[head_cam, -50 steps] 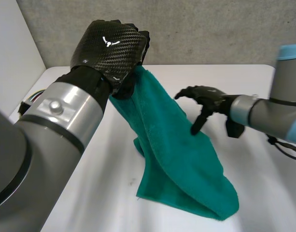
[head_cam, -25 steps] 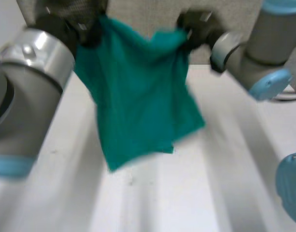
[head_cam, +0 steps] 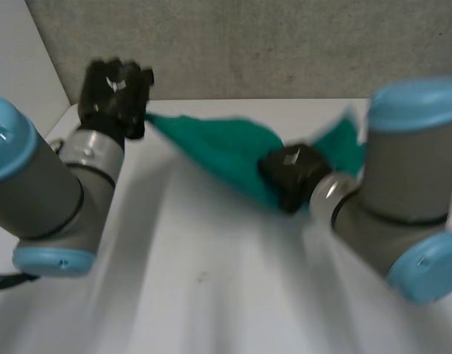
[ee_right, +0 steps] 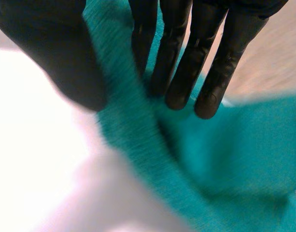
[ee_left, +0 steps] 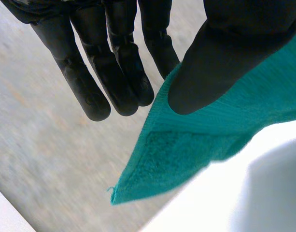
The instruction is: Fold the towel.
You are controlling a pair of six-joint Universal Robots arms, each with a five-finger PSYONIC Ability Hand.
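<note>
A teal towel (head_cam: 226, 151) is stretched low over the far part of the white table (head_cam: 211, 295), running between my two hands. At the far left, my left hand (head_cam: 115, 92) pinches one corner of the towel (ee_left: 186, 150) between its thumb (ee_left: 234, 53) and straight fingers (ee_left: 114, 72). My right hand (head_cam: 292, 175) is nearer the middle and lower down. Its thumb (ee_right: 56, 58) and fingers (ee_right: 186, 67) pinch a fold of the towel (ee_right: 225, 159) along the edge. The rest of the cloth bunches behind my right arm (head_cam: 402, 184).
A grey wall (head_cam: 284, 44) stands just behind the table's far edge, and a white wall (head_cam: 19, 66) closes the left side. Bare white table lies in front of both arms.
The towel hung high between both hands half a second ago. Both hands have dropped and moved apart, and the towel now stretches low near the table's far edge.
</note>
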